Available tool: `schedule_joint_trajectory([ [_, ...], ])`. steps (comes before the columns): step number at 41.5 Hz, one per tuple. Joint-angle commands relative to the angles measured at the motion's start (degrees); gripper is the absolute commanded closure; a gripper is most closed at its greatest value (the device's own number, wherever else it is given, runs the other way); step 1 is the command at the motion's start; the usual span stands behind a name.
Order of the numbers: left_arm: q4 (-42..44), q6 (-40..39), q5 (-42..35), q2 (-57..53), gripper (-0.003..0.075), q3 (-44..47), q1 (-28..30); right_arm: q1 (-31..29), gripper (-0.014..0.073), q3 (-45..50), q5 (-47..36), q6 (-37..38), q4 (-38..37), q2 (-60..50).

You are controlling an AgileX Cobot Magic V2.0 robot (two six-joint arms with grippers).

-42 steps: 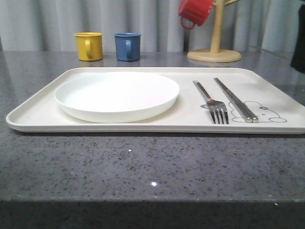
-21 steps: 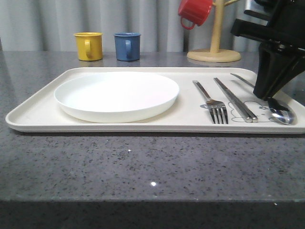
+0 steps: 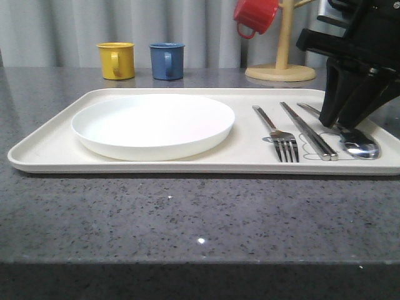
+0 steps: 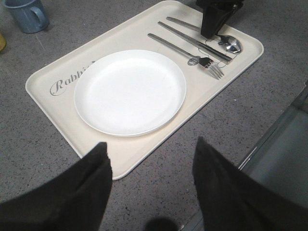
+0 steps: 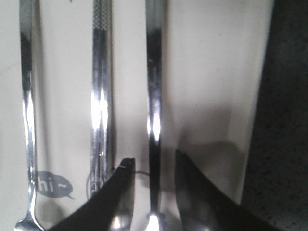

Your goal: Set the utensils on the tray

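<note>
A speckled grey countertop [image 3: 187, 212] is seen running back to a pale curtain, with a yellow mug [image 3: 117, 60] and a blue mug [image 3: 167, 60] parked at the far edge and a red mug [image 3: 255, 15] hung on a wooden mug tree [image 3: 283, 50]. The cream tray [image 3: 56, 147] is laid across the middle, and the white plate [image 3: 153, 124] is set on its left half. On the right half three utensils are lined up side by side: the fork [image 3: 280, 136], then the chopsticks [image 3: 309, 131] just to its right, then the spoon [image 3: 359, 149] nearest the tray's right rim.

Everything hinges on that spoon. Its long axis is laid near-to-far, parallel to the chopsticks, bowl toward the near rim and handle toward the far one. The right gripper [image 3: 347, 128] is planted directly over it, and in the right wrist view the two fingers [image 5: 122, 192] are seen straddling the handle, one on each side, with light showing between pad and steel, so the jaws are judged parted, not clamped. The spoon appears to be lying on the tray.

The left gripper [image 4: 151, 180] is held high and well off to the near left, jaws spread, with nothing between them. The right arm is plainly the nearer one; a straight lift away from the handle looks like all that is called for
</note>
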Motion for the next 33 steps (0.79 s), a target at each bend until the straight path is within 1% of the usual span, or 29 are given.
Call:
schedule_joint_trajectory([
  [1, -0.31, -0.44, -4.39, 0.01, 0.0356, -1.59, -0.02, -0.15, 0.0305, -1.39, -2.14, -0.23, -1.19, -3.87],
  [10, -0.31, -0.44, -4.39, 0.01, 0.0356, -1.59, -0.02, -0.15, 0.0305, -1.27, -1.07, -3.75, -5.21, -13.4],
  [14, -0.31, -0.44, -4.39, 0.01, 0.0356, -1.59, -0.02, -0.15, 0.0305, -1.21, 1.24, -4.97, -8.26, -19.31],
  [21, -0.31, -0.44, -4.39, 0.01, 0.0356, -1.59, -0.02, -0.15, 0.0305, -1.21, 6.32, -4.97, -13.04, -29.18],
  [28, -0.31, -0.44, -4.39, 0.01, 0.0356, -1.59, -0.02, -0.15, 0.0305, -1.09, 10.01, -4.97, -13.89, -40.21],
  [33, -0.31, -0.44, -4.39, 0.01, 0.0356, -1.59, -0.02, -0.15, 0.0305, 0.97, 9.92, -5.42, -13.89, -47.99],
])
